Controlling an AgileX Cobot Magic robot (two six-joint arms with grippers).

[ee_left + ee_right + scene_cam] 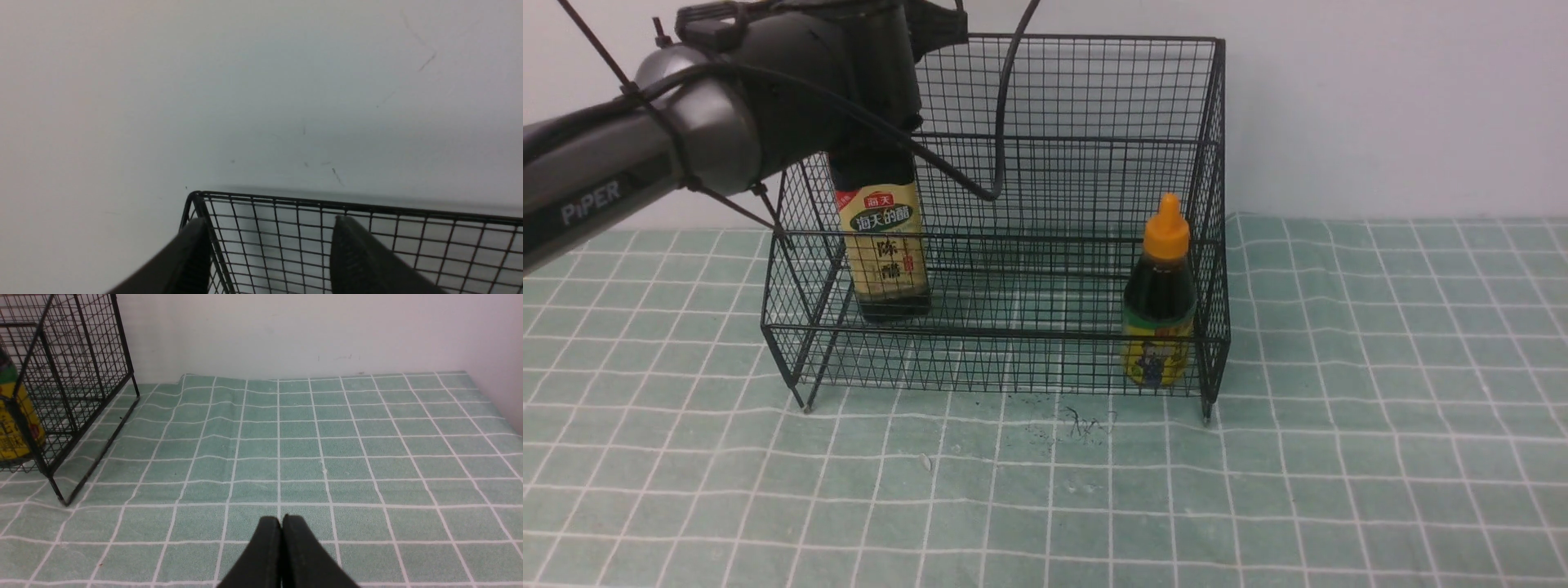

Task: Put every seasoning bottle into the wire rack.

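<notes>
The black wire rack (1094, 98) stands on the cloth against the wall. The tall bottle (886, 245) with the tan label stands upright inside it at the left, on the upper tier; its cap is hidden behind my left arm (792, 90). The short bottle (1160, 302) with the orange nozzle stands in the lower tier's front right corner and also shows in the right wrist view (12, 416). My left gripper (269, 222) is open and empty above the rack's back corner (367, 210). My right gripper (281, 518) is shut and empty over the cloth, to the right of the rack (94, 355).
A green checked cloth (1339, 457) covers the table, with a white wall (1380, 106) close behind the rack. Small dark specks (1086, 425) lie on the cloth before the rack. The left arm's cable (1005, 122) hangs into the rack.
</notes>
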